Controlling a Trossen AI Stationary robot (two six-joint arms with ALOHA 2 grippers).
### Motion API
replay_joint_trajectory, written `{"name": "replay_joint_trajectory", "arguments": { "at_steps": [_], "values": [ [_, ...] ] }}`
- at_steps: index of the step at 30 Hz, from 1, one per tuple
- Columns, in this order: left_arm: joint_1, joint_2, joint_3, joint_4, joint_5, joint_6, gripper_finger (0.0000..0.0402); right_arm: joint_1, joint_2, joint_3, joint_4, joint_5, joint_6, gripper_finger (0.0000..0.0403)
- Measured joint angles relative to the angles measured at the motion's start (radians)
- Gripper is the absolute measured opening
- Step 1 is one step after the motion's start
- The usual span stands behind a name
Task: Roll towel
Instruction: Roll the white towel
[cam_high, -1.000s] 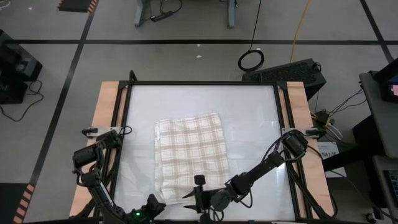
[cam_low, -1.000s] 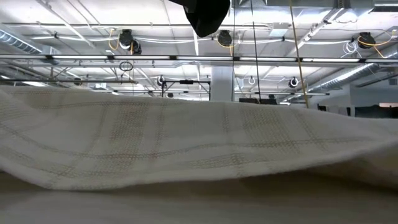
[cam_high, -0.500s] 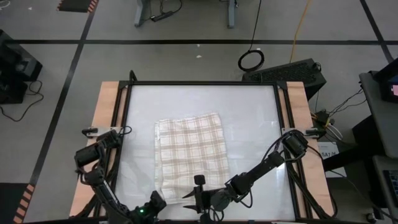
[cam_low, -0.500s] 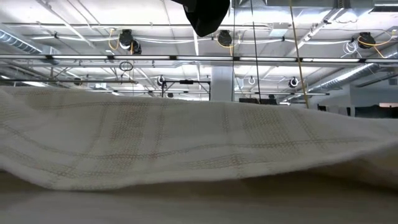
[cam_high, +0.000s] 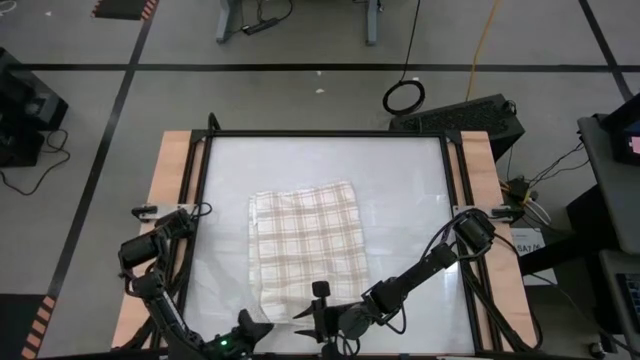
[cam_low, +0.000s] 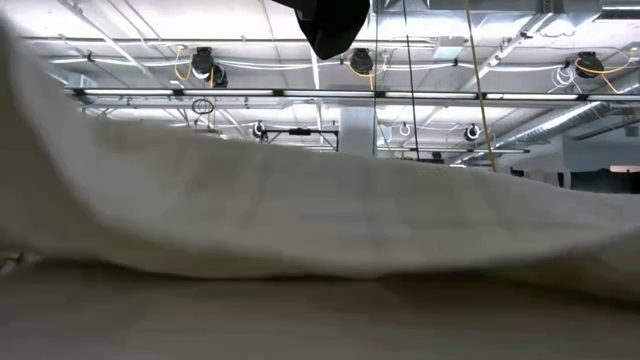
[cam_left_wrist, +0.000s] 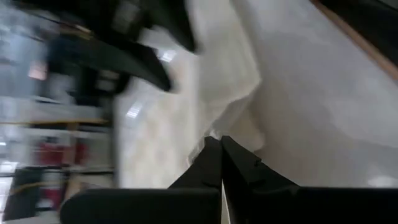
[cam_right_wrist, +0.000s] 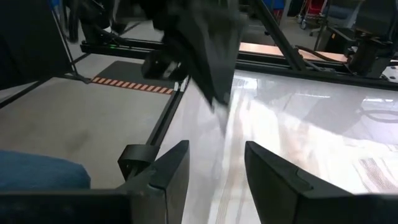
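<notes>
left gripper (cam_left_wrist: 221, 146) pinches shut on the near corner of the towel (cam_high: 308, 245), which is still unrolled, so all rolling remains; right gripper (cam_right_wrist: 216, 163) waits half-open.

On my station I count one towel (cam_high: 306, 247), a single plaid cloth lying on one table (cam_high: 400, 180) with a white top. I count two arms, each ending in one gripper: one left gripper (cam_high: 262, 325) with its two fingers pressed together, and one right gripper (cam_high: 305, 322) with its two fingers standing apart, which makes two grippers and four fingers in all. On the floor beyond the table I count one coiled cable ring (cam_high: 404, 97) and one yellow cord (cam_high: 484, 40). The left wrist view shows one pair of fingertips (cam_left_wrist: 219, 149) at the cloth's edge.
</notes>
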Motion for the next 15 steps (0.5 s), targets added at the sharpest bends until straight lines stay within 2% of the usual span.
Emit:
{"name": "replay_joint_trajectory", "arguments": {
  "at_steps": [3,10,15],
  "values": [
    [-0.016,-0.003,0.022,-0.052,-0.055,-0.006,0.0002,0.000,0.000,0.000,-0.020,0.000,0.002,0.0146],
    [-0.021,-0.033,0.024,-0.065,-0.041,-0.110,0.0001,0.010,-0.025,0.000,-0.240,0.002,0.113,0.0146],
    [-0.021,-0.040,0.024,-0.067,-0.039,-0.111,0.0001,0.092,-0.087,0.000,-0.406,0.035,0.137,0.0147]
  ]
}}
